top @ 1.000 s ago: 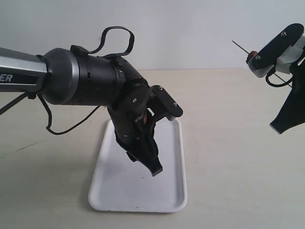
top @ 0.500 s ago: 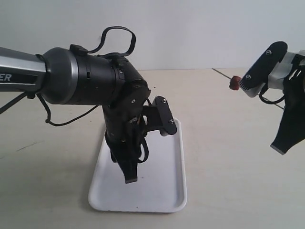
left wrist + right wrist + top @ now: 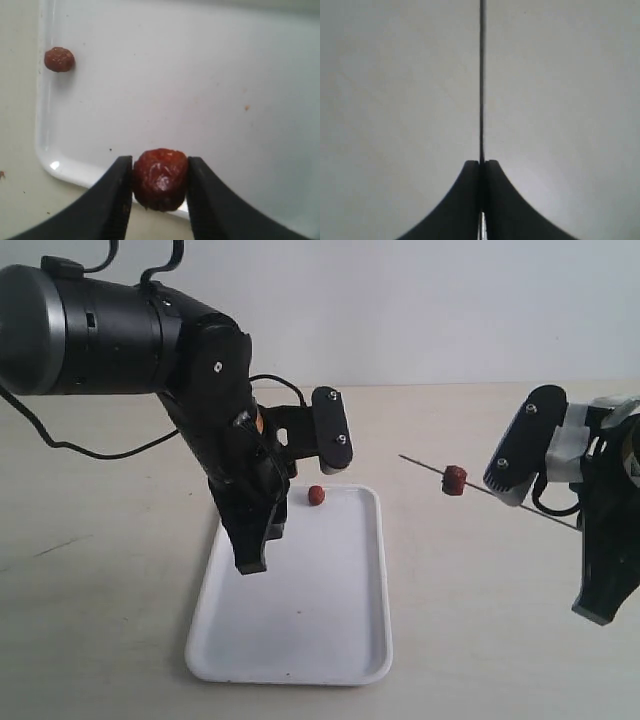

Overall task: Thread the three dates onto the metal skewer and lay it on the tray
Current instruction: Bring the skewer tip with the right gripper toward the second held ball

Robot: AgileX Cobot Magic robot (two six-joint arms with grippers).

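Black plastic fingers of the left gripper (image 3: pixel 159 167) are pinching a wrinkled, glossy reddish-brown date (image 3: pixel 160 181), the jaws parted only by the fruit's width, as the bulky dark left arm is bending steeply downward over the left edge of the tray (image 3: pixel 300 640), a smooth white rectangle with rounded corners and a low raised rim. A second date (image 3: pixel 316 496), small and roundish, is lying at the tray's far rim, well apart from the one being held. To the right of the tray, out over the pale matte table (image 3: pixel 470 620), the right gripper (image 3: pixel 481 167) is clamping its curved black jaws fully together on the metal skewer (image 3: pixel 425 466), a thin, straight, dark grey rod that is pointing back toward the tray with its tip slightly raised. A third date (image 3: pixel 454 479) is sitting impaled on the rod, between the tip and the gripper.
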